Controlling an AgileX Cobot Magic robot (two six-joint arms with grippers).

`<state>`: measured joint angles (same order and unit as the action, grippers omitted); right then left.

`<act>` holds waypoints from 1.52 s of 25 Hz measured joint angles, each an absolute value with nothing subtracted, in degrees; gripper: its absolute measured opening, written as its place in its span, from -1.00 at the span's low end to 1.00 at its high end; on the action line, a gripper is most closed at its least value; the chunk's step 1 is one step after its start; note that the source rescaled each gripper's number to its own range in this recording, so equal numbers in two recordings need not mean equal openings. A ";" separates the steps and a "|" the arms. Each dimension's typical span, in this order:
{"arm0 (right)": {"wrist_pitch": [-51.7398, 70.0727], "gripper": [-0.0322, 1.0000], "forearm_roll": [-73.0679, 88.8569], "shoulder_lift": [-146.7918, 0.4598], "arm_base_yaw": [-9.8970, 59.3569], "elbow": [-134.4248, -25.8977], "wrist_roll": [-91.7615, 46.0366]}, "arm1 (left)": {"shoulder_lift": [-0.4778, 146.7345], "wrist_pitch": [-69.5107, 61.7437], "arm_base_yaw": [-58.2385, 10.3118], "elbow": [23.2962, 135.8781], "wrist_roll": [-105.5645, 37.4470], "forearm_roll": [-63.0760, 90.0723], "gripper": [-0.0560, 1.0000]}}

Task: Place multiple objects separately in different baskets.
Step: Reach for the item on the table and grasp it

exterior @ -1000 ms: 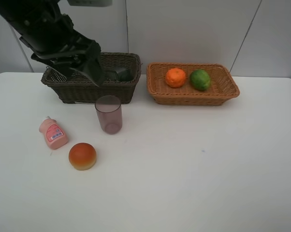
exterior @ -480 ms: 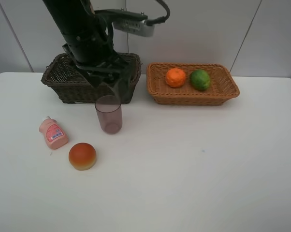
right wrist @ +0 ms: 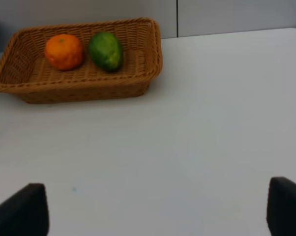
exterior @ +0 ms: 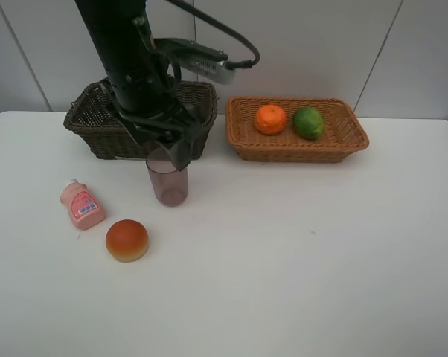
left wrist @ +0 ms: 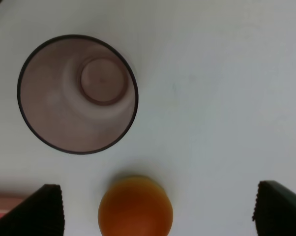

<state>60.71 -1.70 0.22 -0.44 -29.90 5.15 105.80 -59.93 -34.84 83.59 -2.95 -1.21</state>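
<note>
Though murky from above, wrist view shows left claw spread over purple cup.

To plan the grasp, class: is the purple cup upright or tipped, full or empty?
Upright and empty: the purple cup stands mouth-up, its bare bottom visible inside from above.

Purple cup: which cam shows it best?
Left wrist: it looks straight down into the purple cup, whole rim and base clear. Exterior high shows it upright on the table, the left gripper covering part of its rim. Right wrist does not show it.
</note>
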 joint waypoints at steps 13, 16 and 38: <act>60.71 0.90 -1.70 0.22 -0.44 -29.90 5.15 | 110.21 -56.12 -35.16 83.59 -2.93 -1.54 0.99; 60.71 0.90 -1.70 0.22 -0.44 -29.90 5.15 | 110.88 -55.20 -35.43 83.64 -2.93 -1.61 0.99; 60.71 0.90 -1.65 0.22 -0.44 -29.90 5.15 | 114.21 -51.23 -35.50 83.64 -2.88 -4.23 0.99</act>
<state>60.71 -1.65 0.22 -0.44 -29.90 5.15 114.21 -51.23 -35.50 83.64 -2.88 -4.23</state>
